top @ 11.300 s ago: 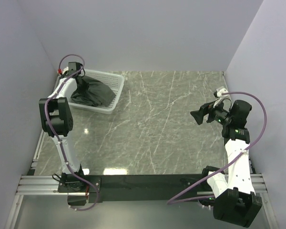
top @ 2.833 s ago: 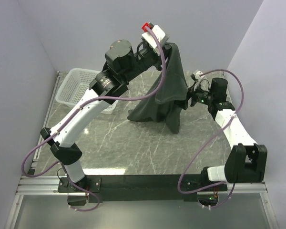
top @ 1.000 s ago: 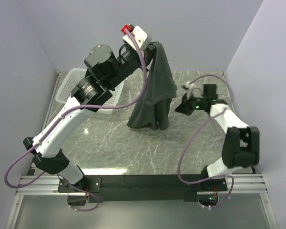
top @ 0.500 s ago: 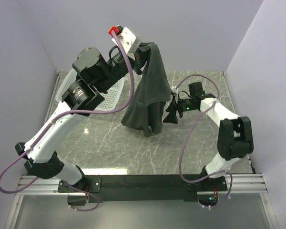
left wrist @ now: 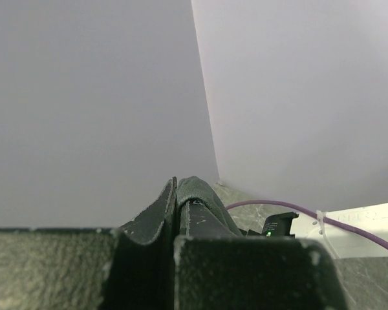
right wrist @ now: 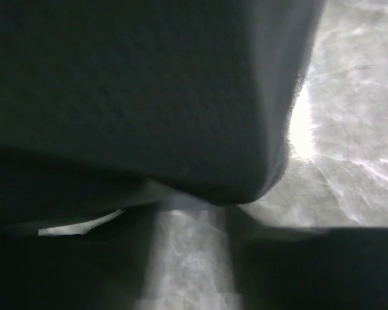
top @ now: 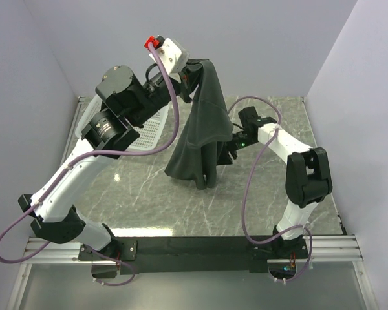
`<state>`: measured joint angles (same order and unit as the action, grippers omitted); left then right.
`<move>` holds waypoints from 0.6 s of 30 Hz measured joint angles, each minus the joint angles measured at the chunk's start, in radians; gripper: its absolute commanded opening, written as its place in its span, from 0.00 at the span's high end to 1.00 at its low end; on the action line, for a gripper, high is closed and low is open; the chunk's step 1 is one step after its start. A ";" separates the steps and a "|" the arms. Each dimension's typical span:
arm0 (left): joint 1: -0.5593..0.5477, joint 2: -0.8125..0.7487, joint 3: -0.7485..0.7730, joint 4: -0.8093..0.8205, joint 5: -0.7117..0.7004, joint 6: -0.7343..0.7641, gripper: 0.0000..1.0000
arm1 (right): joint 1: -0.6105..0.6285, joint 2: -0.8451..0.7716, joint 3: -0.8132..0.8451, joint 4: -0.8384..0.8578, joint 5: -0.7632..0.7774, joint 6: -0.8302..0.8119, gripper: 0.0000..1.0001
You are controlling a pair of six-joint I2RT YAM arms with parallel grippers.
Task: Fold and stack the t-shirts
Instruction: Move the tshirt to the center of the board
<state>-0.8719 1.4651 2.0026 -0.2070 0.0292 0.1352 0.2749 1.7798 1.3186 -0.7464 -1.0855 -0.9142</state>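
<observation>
Right wrist view, nearest first: the right claw point(right wrist: 191, 226) shows as two blurred dark fingers partway closed and still closing, with veined grey marble counter point(right wrist: 349, 142) between them. Just ahead of and above its tips hangs the dark grey-green cotton t-shirt point(right wrist: 129, 84), out of focus and cut off by the frame. From the top view, the shirt droops from the left claw point(top: 193, 72), which is clenched on a fold. Its long axis is vertical and its lower end hangs above the counter. Neck, hem and label cannot be made out. Far below that claw, the left arm point(top: 116, 135) half hides a white plastic mesh basket point(top: 156, 119).
</observation>
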 measured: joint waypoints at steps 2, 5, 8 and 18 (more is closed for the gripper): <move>0.000 -0.002 -0.002 0.000 -0.001 0.001 0.99 | 0.000 0.000 0.000 -0.063 -0.013 -0.060 0.89; 0.000 -0.014 -0.009 0.000 -0.005 0.002 0.99 | -0.003 -0.002 -0.003 -0.138 -0.021 -0.124 1.00; 0.000 -0.031 -0.024 -0.001 -0.009 0.009 1.00 | -0.012 -0.032 -0.034 -0.153 -0.012 -0.131 1.00; 0.000 -0.095 -0.074 0.001 -0.059 0.029 0.99 | -0.183 -0.360 -0.180 -0.031 0.174 0.062 1.00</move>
<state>-0.8722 1.3705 1.9282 -0.2062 -0.0299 0.1642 0.0917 1.4197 1.1381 -0.7773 -0.9119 -0.8524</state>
